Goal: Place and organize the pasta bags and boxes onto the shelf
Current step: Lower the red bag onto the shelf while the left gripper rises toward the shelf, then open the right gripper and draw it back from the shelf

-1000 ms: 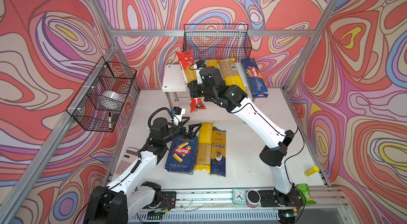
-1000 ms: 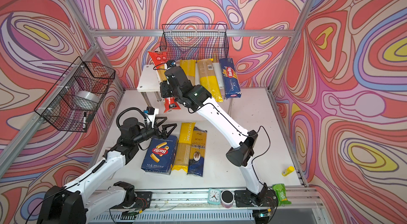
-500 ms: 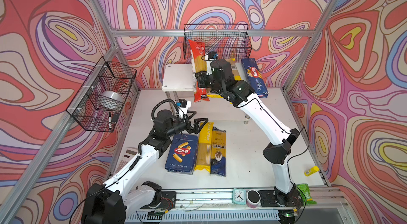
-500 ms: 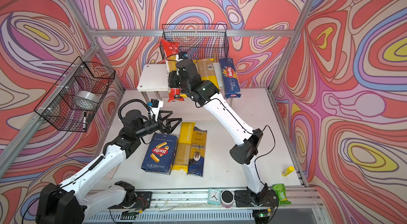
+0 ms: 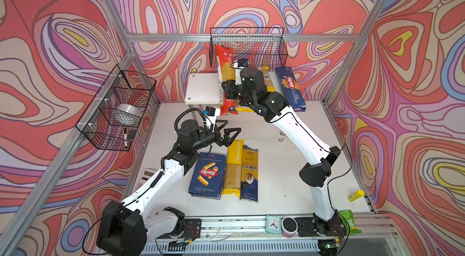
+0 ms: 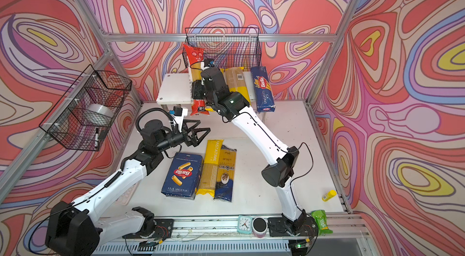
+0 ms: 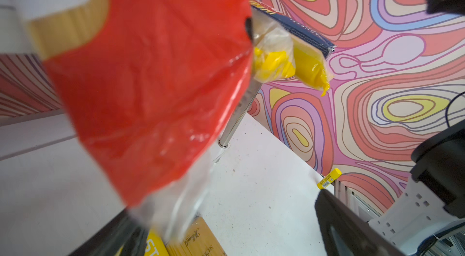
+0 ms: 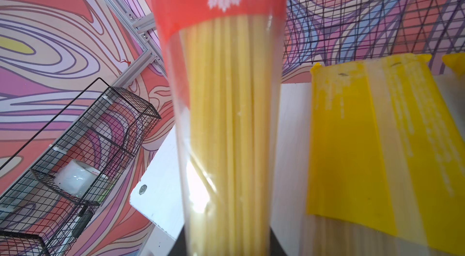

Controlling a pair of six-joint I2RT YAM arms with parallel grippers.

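The right claw (image 5: 227,90) is pinching the red bag (image 5: 227,76) around its middle. The bag is long and thin. It is made of shiny, crinkly plastic, red at both ends, with a clear window that shows straight yellow noodles. It hangs over the flat white top board of the shelf (image 5: 201,88), and its near end sticks out past the near edge. I cannot tell if it touches the board.

To its right on the board lie soft yellow bags (image 6: 236,82). At the right end lies a long dark blue cardboard box (image 5: 290,88).

The left claw (image 5: 234,126) is spread wide with nothing in it, on the near side of the shelf.

Flat on the table (image 5: 276,166) lie a wide blue cardboard box (image 5: 207,175), a yellow PASTATIME bag (image 5: 234,166) and a dark blue bag (image 5: 249,176), side by side.
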